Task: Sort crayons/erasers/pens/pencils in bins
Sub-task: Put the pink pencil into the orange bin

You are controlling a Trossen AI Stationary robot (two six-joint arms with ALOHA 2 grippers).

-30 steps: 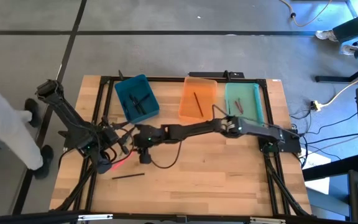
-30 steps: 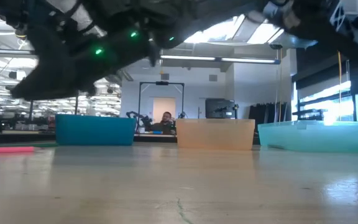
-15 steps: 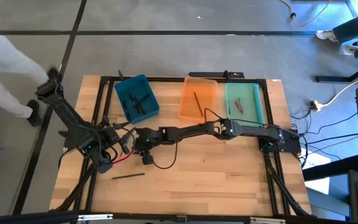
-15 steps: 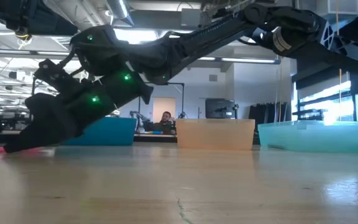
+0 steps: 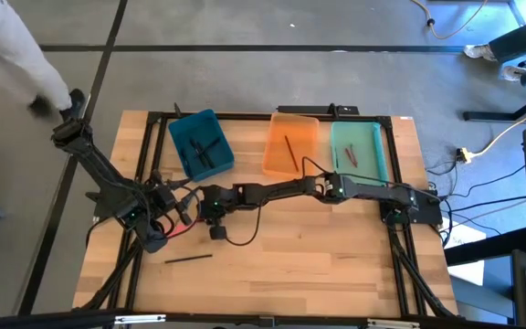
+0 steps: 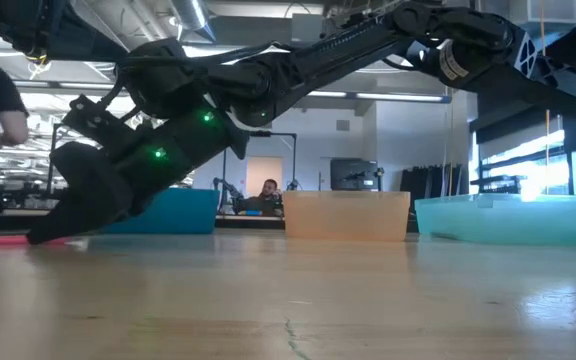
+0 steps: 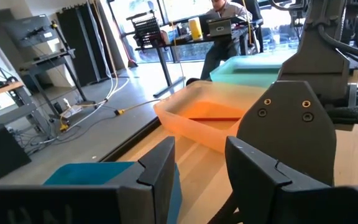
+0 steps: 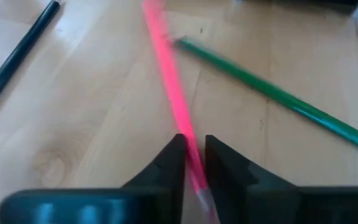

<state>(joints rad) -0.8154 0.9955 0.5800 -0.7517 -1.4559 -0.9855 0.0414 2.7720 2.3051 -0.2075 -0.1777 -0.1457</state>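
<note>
A pink stick (image 8: 169,74) lies on the wooden table at its left, with a green stick (image 8: 278,93) and a black stick (image 8: 17,53) close by. My right gripper (image 8: 193,158), reaching across from the right, is down at the table (image 6: 48,232) and shut on the pink stick. My left gripper (image 7: 197,168) hovers open beside it, holding nothing. At the far edge stand the teal bin (image 5: 201,144) with dark sticks, the orange bin (image 5: 290,144) with one red stick and the mint bin (image 5: 357,151) with red sticks. My right gripper pinches the pink stick (image 8: 188,146) between its two fingers, one on each side of its shaft. The fingers slant down from the table's right side. The stick lies flat on the table and runs on ahead of the fingertips.
The black stick (image 5: 188,259) lies nearer the front edge. Black cables (image 5: 236,239) loop over the table by the two wrists. A person walks past the table's far left corner (image 5: 16,46). The front and right of the tabletop (image 5: 336,265) hold nothing.
My right gripper has come down to the table at the pink stick, tipping more steeply downward. The person at the far left has walked on beyond the table.
</note>
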